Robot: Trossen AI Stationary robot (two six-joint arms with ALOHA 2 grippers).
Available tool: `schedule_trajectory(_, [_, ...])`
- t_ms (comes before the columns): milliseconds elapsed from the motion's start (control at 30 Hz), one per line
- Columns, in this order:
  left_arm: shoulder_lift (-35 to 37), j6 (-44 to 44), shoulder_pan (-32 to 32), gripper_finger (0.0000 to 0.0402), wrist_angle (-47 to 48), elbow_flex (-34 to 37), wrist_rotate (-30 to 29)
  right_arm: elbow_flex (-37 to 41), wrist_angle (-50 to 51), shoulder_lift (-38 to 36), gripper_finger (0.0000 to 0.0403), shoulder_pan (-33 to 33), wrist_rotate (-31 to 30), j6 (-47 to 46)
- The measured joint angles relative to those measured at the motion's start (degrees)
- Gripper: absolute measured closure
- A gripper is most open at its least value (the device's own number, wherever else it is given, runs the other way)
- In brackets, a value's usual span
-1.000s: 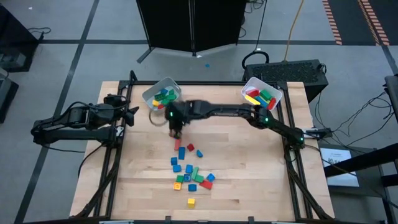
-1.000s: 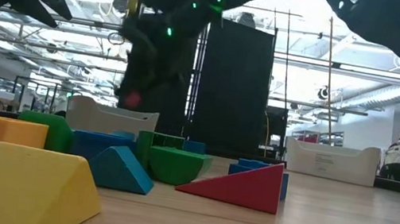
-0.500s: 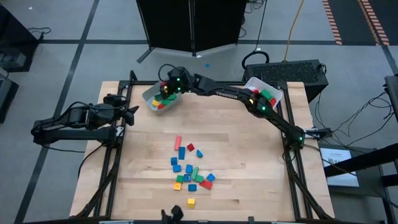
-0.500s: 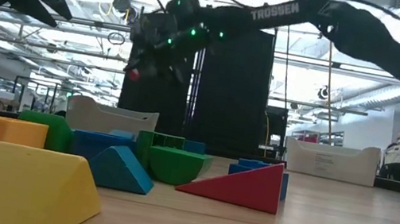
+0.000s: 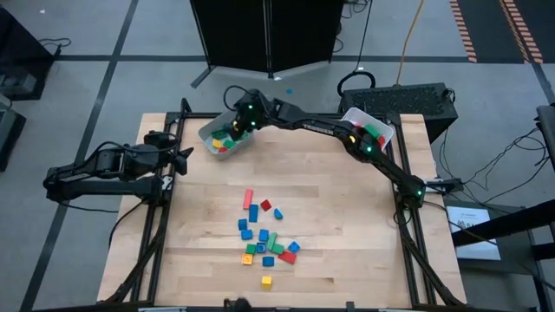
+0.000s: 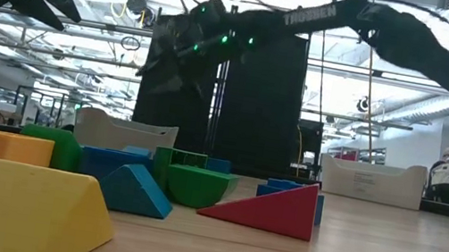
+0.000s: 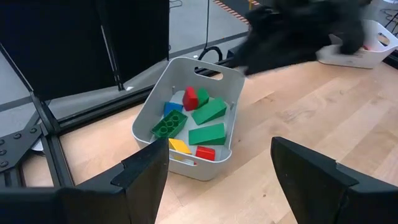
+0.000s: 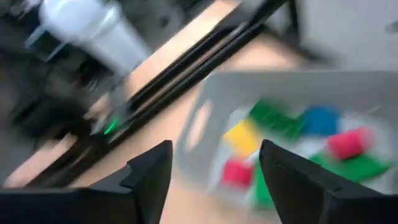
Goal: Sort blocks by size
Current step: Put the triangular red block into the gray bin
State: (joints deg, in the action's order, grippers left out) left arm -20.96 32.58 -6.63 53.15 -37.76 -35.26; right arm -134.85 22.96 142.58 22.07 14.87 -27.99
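A: Two white bins sit at the bench's far edge; where is the right end effector (image 5: pixel 236 124)?

B: Stretched across to hang above the left bin (image 5: pixel 211 134), over its far rim. Its fingers (image 8: pixel 297 180) stand apart with nothing between them, and under them lie red, yellow, green and blue blocks inside that bin.

A: And the other bin (image 5: pixel 383 133)?

B: Well off along the same far edge, near the right arm's elbow, also holding blocks.

A: The left end effector (image 5: pixel 184 159)?

B: Parked at the bench's left edge, fingers (image 7: pixel 146 168) spread wide and empty, pointing at the left bin just beyond it.

A: Loose blocks?

B: A cluster (image 5: pixel 265 238) lies mid-bench, well clear of both end effectors, toward the near edge. One yellow cube (image 5: pixel 266 282) sits apart, nearest that edge.

A: Room to move?

B: Bare wood (image 5: pixel 347 217) stretches between the cluster and the bins, and along both sides.
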Motion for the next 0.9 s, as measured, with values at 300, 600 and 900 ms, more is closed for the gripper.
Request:
schedule_trajectory(300, [0.01, -0.17, -0.01, 0.012, 0.03, 0.0, 0.09, 0.02, 37.21, -2.45, 0.0214, -11.09, -5.61, 11.37])
schedule_trajectory(600, [0.0, -0.31, -0.01, 0.012, 0.0, 0.0, 0.55, 0.76, 39.51, -1.43, 0.0193, -20.69, -19.96, 2.01])
schedule_trajectory(900, [-0.01, -0.28, -0.01, 0.012, 0.01, 0.0, 0.76, 1.32, 44.5, -1.41, 0.0157, -22.71, -22.05, -4.79])
